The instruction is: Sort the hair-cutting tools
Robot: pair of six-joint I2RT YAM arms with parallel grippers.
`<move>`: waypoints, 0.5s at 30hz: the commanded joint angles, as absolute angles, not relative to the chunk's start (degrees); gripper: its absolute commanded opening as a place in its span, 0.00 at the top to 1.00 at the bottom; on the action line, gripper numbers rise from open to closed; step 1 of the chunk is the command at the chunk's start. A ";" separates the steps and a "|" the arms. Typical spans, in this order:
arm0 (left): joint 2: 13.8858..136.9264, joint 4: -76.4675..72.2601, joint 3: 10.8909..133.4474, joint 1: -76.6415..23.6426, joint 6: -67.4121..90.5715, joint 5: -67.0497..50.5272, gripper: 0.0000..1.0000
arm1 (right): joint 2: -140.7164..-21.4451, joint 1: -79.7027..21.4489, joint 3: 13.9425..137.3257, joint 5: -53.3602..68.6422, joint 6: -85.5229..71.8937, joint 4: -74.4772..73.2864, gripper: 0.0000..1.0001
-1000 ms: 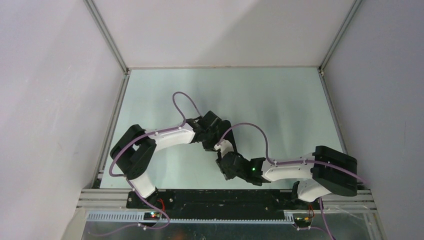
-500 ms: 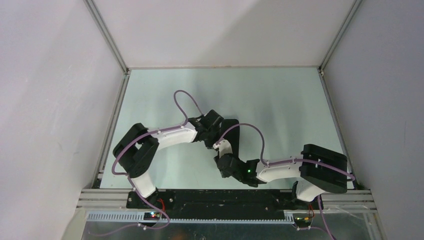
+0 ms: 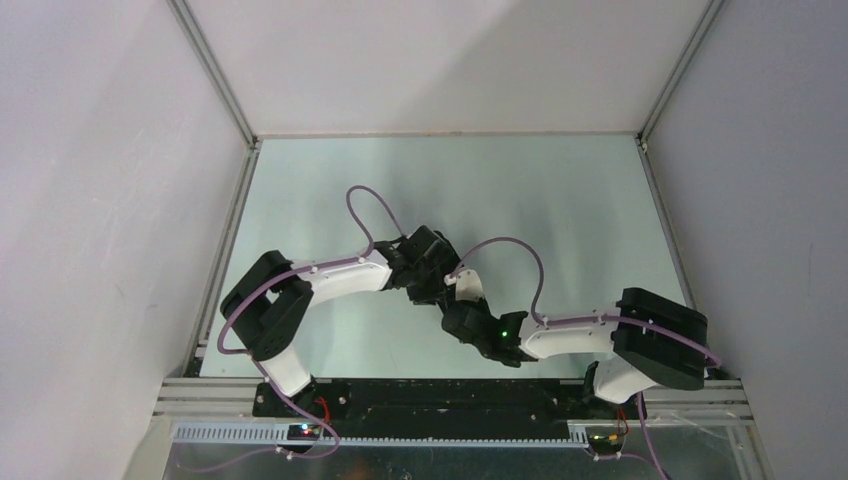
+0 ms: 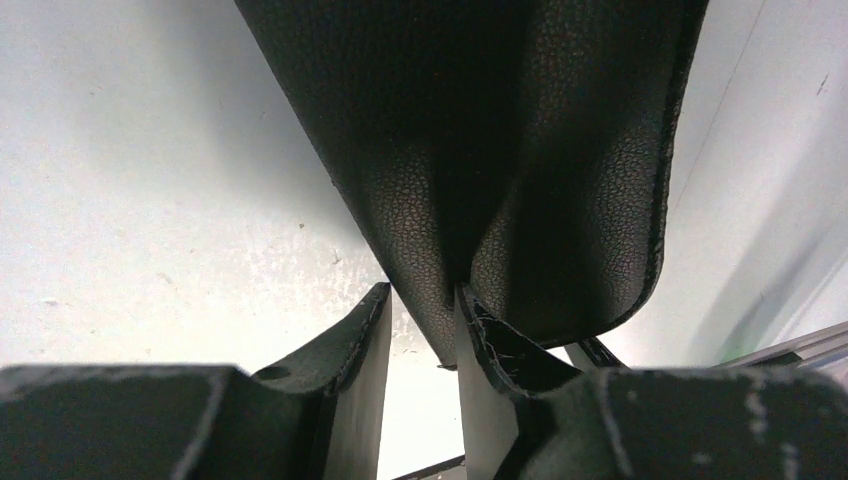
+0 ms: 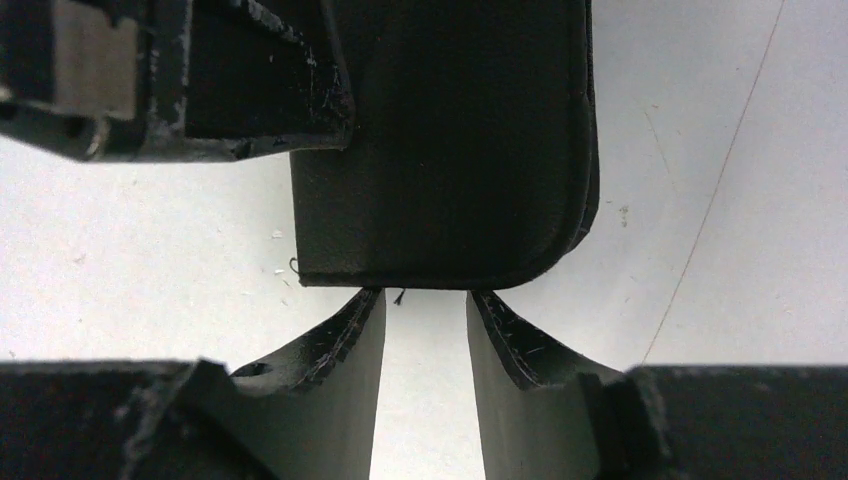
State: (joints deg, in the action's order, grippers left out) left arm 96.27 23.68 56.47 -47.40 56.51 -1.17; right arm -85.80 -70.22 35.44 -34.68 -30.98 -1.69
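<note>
A large black leather pouch [image 4: 500, 150] fills the left wrist view, bent into a fold. My left gripper [image 4: 422, 300] is part open around its lower corner, which sits between the fingertips. In the right wrist view the pouch [image 5: 440, 150] lies just ahead of my right gripper [image 5: 425, 295], which is open with its tips at the pouch's near edge and nothing between them. The left gripper's body [image 5: 200, 70] rests over the pouch's top left. From above, both grippers [image 3: 435, 290] [image 3: 462, 305] meet at the table's middle and hide the pouch. No scissors, comb or clips are in view.
The pale green table [image 3: 560, 210] is walled by white panels at the left, back and right. Purple cables [image 3: 365, 205] loop above both arms. The arm bases and a black rail [image 3: 430, 395] run along the near edge.
The right arm shifted left, then back right, and its gripper moved up closer to the left gripper. The left arm stayed nearly still.
</note>
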 commanded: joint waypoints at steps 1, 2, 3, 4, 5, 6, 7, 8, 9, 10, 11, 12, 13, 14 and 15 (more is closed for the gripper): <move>95.18 27.05 55.76 -47.13 55.82 -0.23 0.67 | -82.27 -70.19 34.12 -35.89 -28.10 -0.90 0.60; 95.22 27.24 55.91 -47.03 55.73 -0.20 0.67 | -81.59 -70.30 33.85 -35.17 -26.54 1.49 0.60; 95.31 27.33 55.90 -46.98 55.48 -0.20 0.67 | -81.22 -70.53 33.29 -33.58 -25.79 2.37 0.60; 95.29 27.42 56.03 -46.95 55.47 -0.23 0.67 | -80.73 -70.68 33.00 -32.26 -24.38 3.71 0.60; 95.30 27.51 56.05 -46.98 55.42 -0.23 0.67 | -80.58 -71.11 32.93 -31.73 -23.70 4.23 0.60; 95.24 27.58 56.00 -46.97 55.39 -0.21 0.67 | -80.35 -71.37 32.89 -30.76 -22.36 5.10 0.60; 95.24 27.54 56.04 -46.99 55.31 -0.23 0.67 | -80.34 -71.96 32.84 -30.50 -21.64 5.54 0.60; 95.31 27.65 56.11 -46.99 55.22 -0.19 0.67 | -80.38 -72.19 32.86 -29.64 -20.46 6.35 0.60; 95.34 27.71 56.18 -47.01 55.17 -0.23 0.67 | -80.44 -72.50 32.91 -29.01 -19.85 6.78 0.60; 95.38 27.76 56.34 -47.00 55.08 -0.19 0.67 | -80.62 -72.63 32.92 -28.06 -18.89 7.54 0.60; 95.33 27.81 56.56 -47.01 55.05 -0.23 0.67 | -80.78 -72.85 32.94 -27.87 -18.41 7.86 0.60; 95.24 27.91 56.71 -46.97 54.98 -0.23 0.67 | -80.86 -72.90 32.93 -27.80 -18.43 8.31 0.59; 95.17 28.16 57.13 -46.95 54.91 -0.25 0.67 | -81.08 -72.96 32.90 -27.83 -18.63 8.63 0.60; 95.07 28.27 57.40 -46.94 54.75 -0.19 0.67 | -81.19 -73.00 32.90 -28.21 -18.67 8.75 0.60; 95.08 28.60 57.83 -46.94 54.67 -0.18 0.67 | -81.60 -73.01 32.93 -28.56 -18.71 9.11 0.59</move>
State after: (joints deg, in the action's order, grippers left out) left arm 96.27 25.61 56.47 -47.11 56.25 -1.21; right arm -81.82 -72.66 32.88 -28.40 -20.64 5.08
